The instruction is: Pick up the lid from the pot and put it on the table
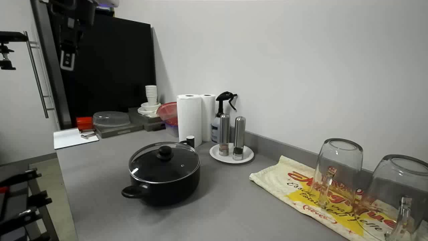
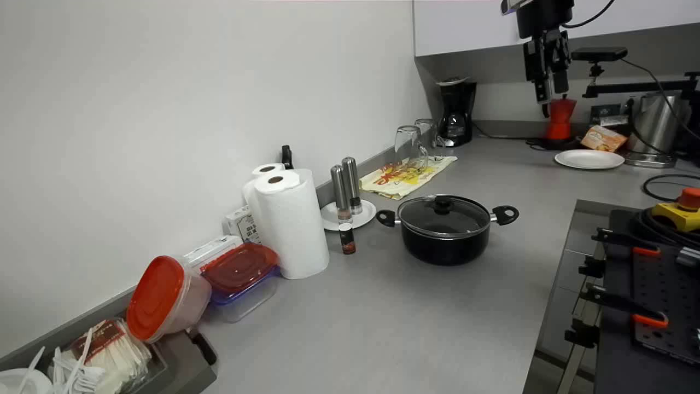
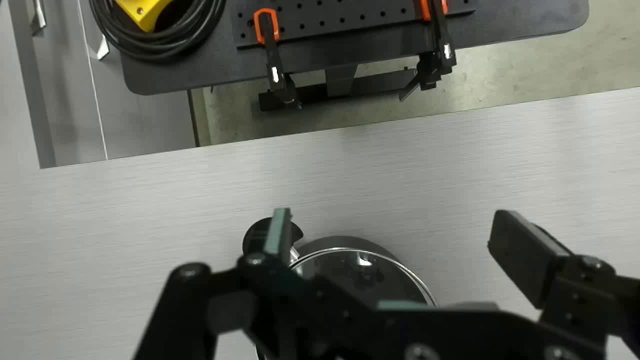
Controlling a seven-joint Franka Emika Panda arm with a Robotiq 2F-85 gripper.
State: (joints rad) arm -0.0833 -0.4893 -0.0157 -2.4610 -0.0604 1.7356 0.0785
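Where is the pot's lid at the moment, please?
In an exterior view, left of centre, the lid sits on the pot, to the left of the round white plate.

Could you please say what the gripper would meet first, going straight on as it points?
Probably the countertop beside the pot, though depth is unclear and the lid might come first.

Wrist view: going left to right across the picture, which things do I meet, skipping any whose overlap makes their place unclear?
Coiled black cable → pot's side handle, partly covered → visible part of the lid → gripper finger nearer the right edge.
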